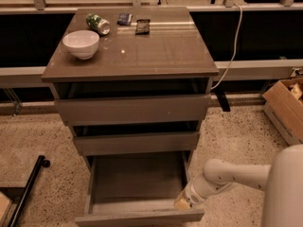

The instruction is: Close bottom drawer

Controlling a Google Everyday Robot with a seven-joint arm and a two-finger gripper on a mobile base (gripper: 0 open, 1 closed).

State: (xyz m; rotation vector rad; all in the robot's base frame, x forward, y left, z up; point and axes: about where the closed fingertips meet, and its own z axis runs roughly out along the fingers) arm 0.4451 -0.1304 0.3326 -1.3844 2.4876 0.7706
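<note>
The bottom drawer (137, 181) of the grey-brown cabinet stands pulled far out toward me, its shallow grey box empty. Its flat front panel (139, 218) runs along the bottom edge of the view. My gripper (183, 203) on its white arm (236, 174) reaches in from the right. It sits at the drawer's front right corner, against the inside of the front panel. The middle drawer front (136, 143) and top drawer front (132, 109) above are each slightly ajar.
On the cabinet top (156, 56) stand a white bowl (81, 43), a tipped green can (97, 23) and two small dark packets (142, 26). A cardboard box (286, 108) sits at the right. A black bar (27, 188) lies on the speckled floor at the left.
</note>
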